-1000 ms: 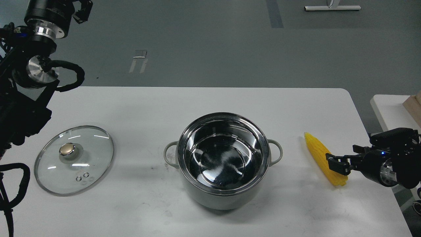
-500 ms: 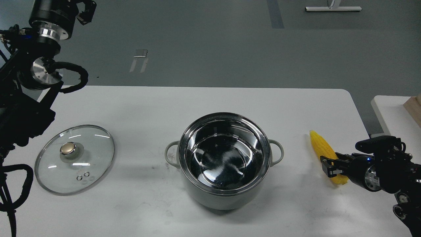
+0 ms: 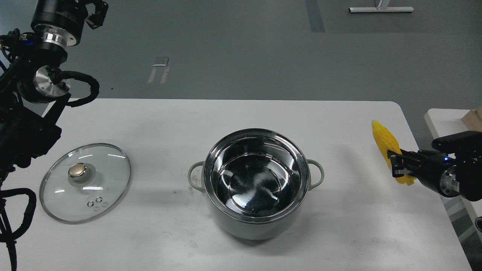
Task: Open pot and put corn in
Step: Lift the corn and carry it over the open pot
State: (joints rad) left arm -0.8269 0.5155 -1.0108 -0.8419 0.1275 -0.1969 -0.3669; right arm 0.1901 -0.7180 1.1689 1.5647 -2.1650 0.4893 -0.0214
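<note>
Since the earlier frames your right gripper [image 3: 396, 168] has carried the corn [image 3: 386, 145] up off the table [image 3: 241, 116] and out toward the right edge; the cob now hangs tilted, tapered tip up and away, with the jaws pinching it near its thick lower end. You are in the second step, since the pot [image 3: 257, 180] already stands open at the middle of the table, its shiny interior bare, and the glass lid [image 3: 86, 182] lies flat, knob up, well to the left of it. Your next move calls for a leftward carry, high enough to pass over the pot's right loop handle and rim, then a lowering into the bowl before you release. Because the cob looks shorter than the pot is wide, it should fit in without bridging the rim. Nothing lies on the table between corn and pot. Your left gripper [image 3: 95, 13] sits high at the upper left, far from the work; whether its fingers are spread cannot be told.
</note>
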